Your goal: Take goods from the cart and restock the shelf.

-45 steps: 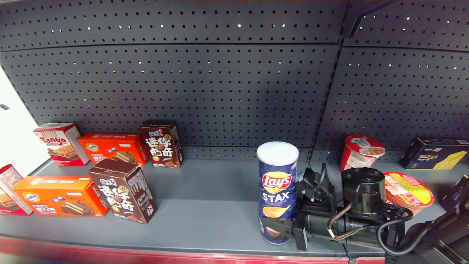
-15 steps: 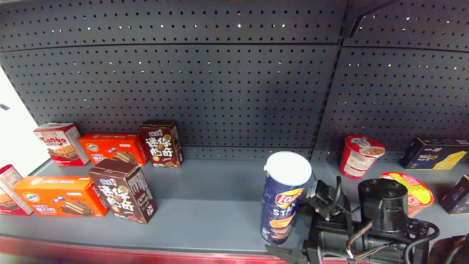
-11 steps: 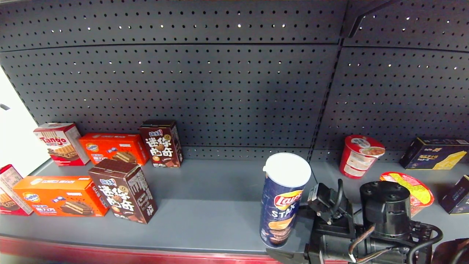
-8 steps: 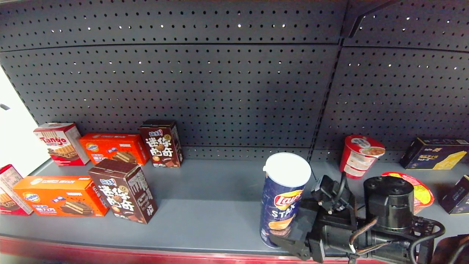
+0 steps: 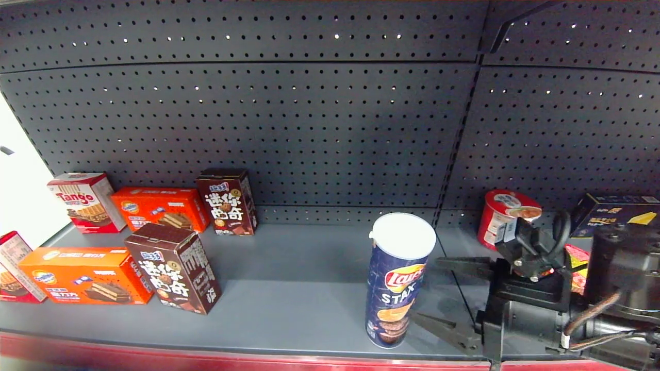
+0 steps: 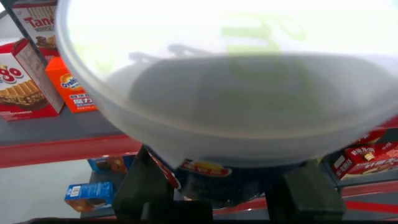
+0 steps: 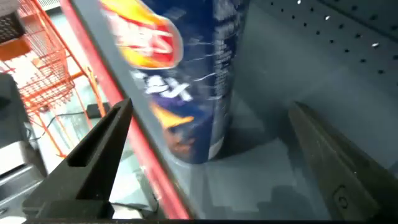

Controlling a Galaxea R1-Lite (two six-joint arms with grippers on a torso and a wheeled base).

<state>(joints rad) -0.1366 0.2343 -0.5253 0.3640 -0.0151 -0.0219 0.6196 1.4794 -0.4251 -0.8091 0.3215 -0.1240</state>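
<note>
I'm in a shop. My view's lower left shows boxed snacks (image 5: 160, 206) on a pegboard-backed shelf (image 5: 289, 299) with red edging.

The chip can (image 5: 398, 281) is a tall dark-blue tube with a white lid. It stands free on its base on the grey shelf (image 5: 289, 288), near the red front edge and right of the middle. A second can (image 6: 224, 112), with the same blue body and a cloudy plastic lid, sits clamped in the left pincer (image 6: 224, 191). An orange wire cart (image 7: 37, 68) stands off the shelf's near side.
</note>
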